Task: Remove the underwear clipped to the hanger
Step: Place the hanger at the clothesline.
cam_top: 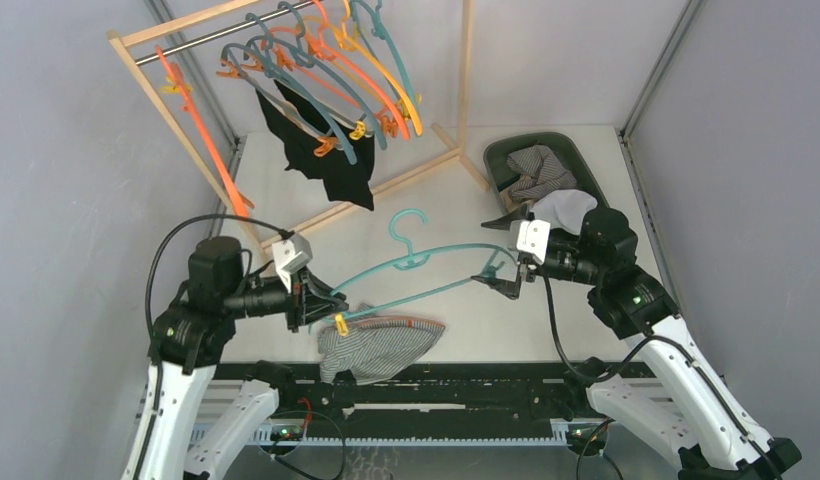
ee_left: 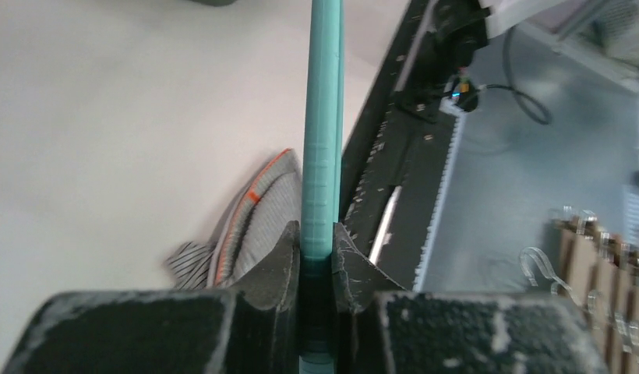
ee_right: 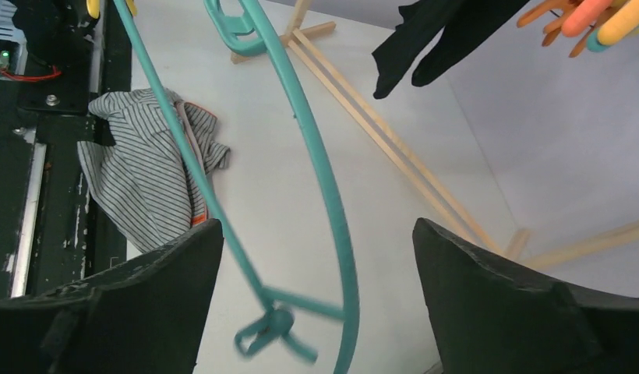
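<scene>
Teal plastic runs between the two arms: a hanger point(cam_top: 426, 262) held level above the counter point(cam_top: 546, 310). The left end effector point(ee_left: 316, 241) is closed tight on the bar at its left end. The right end effector point(ee_right: 316, 226) stands wide open around the other end, gripping nothing, with the bar and a bare teal clip point(ee_right: 273, 327) passing between its fingers untouched. The grey striped underwear point(cam_top: 381, 345) lies loose below the hanger on the near edge of the counter, and a yellow clip point(cam_top: 339, 323) on the hanger holds no cloth. So the step in hand looks like taking the empty hanger away with the left arm, with the right side loose and the yellow clip empty. The next move probably calls for the left end effector to carry the empty hanger towards the rack. Black underwear point(cam_top: 331, 160) hangs on the rack point(cam_top: 186, 40) behind, waiting its turn.
</scene>
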{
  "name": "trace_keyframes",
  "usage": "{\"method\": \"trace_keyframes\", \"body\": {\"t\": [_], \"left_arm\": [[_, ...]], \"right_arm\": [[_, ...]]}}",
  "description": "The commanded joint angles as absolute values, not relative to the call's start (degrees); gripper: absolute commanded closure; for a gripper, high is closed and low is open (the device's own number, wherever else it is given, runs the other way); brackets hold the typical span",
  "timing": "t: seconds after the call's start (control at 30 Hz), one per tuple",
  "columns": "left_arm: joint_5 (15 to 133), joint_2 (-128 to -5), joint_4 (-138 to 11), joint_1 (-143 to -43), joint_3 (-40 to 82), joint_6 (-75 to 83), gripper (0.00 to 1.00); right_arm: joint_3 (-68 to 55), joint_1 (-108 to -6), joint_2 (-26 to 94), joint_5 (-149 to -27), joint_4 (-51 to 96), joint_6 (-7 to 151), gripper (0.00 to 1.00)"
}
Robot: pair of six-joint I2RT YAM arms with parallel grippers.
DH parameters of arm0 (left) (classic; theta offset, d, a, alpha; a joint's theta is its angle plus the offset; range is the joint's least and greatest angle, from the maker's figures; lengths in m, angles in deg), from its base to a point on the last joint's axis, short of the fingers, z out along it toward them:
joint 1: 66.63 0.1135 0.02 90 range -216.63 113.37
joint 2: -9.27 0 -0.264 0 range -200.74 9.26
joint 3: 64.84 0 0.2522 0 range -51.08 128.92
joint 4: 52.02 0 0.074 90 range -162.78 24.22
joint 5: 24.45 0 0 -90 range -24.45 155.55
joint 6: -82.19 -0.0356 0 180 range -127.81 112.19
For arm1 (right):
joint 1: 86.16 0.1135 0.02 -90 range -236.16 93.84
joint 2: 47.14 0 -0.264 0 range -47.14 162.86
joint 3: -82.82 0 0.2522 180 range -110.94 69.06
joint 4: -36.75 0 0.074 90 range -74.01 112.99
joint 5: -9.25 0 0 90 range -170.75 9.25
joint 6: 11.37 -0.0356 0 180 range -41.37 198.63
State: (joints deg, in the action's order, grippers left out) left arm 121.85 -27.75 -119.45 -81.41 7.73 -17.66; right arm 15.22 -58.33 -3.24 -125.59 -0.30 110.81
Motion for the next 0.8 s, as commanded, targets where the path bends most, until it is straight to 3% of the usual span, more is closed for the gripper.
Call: {"method": "trace_keyframes", "body": {"t": [0.0,0.2,0.33,0.47,0.77], "left_arm": [[107.1,-23.6,-124.7,-81.6,10.8,-22.6,1.0],[80.9,-20.8,-139.8,-81.5,22.1,-27.0,1.0],[72.3,-17.5,-145.3,-78.6,27.0,-29.5,1.0],[67.9,-15.1,-147.4,-74.6,31.0,-28.1,1.0],[70.4,-19.1,-146.1,-66.6,40.8,-21.6,1.0]], "right_arm": [[14.7,-59.6,-5.0,-123.3,1.9,106.5,0.08],[14.7,-61.6,-5.5,-121.7,1.0,103.5,0.06],[14.8,-62.1,-4.6,-120.2,-0.2,101.9,0.06],[14.7,-63.3,-3.6,-119.4,-0.2,100.2,0.06],[14.7,-64.5,-2.6,-119.1,0.7,99.0,0.06]]}}
